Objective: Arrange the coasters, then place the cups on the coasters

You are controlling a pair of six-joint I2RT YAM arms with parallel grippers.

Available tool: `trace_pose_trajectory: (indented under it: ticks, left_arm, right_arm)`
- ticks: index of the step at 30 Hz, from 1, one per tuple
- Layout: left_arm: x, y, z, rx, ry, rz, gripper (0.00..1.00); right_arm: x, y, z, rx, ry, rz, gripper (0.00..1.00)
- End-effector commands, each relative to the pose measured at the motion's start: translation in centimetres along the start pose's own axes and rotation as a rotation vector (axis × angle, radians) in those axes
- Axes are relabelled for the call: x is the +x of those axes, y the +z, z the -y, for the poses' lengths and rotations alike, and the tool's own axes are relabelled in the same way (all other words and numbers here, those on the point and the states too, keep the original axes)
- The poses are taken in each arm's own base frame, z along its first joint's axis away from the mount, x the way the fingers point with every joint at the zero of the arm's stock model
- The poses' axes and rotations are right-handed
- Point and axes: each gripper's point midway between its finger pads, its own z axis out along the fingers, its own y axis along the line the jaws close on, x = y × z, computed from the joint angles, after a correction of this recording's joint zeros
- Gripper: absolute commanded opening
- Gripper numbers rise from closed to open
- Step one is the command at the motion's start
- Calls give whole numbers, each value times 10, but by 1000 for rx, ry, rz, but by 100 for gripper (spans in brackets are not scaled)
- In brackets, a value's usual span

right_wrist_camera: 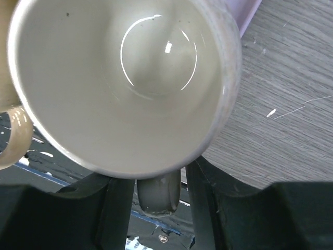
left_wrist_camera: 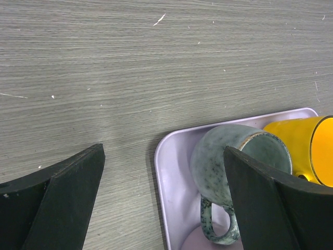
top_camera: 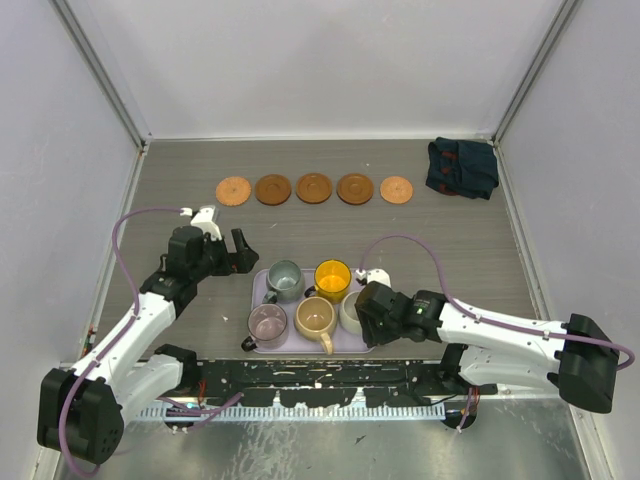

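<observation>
cream cup (right_wrist_camera: 125,78): likely stiff, slippery, fragile | hold by handle (right_wrist_camera: 158,195) | right fingers (right_wrist_camera: 120,213) open astride handle | left fingers (left_wrist_camera: 67,198) wide open

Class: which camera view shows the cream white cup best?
The right wrist view: the cream white cup fills the frame, showing its glossy inside, rim and handle. In the top external view the right arm covers most of it, leaving a sliver on the tray. The left wrist view misses it.
</observation>
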Motion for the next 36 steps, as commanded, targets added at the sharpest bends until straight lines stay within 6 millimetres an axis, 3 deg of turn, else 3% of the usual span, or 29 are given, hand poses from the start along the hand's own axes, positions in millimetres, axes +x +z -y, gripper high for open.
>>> trace_pose_trajectory:
  ticks: [1, 28, 36]
  left_arm:
    - [-17, 1, 9, 37, 17, 71, 98]
    - [-10, -4, 7, 37, 11, 68, 98]
    - [-10, -3, 7, 40, 10, 67, 98]
  right_arm:
    - [-1, 1, -3, -17, 26, 22, 47]
    - [-8, 1, -8, -37, 24, 68, 42]
    - [-5, 4, -5, -23, 21, 62, 29]
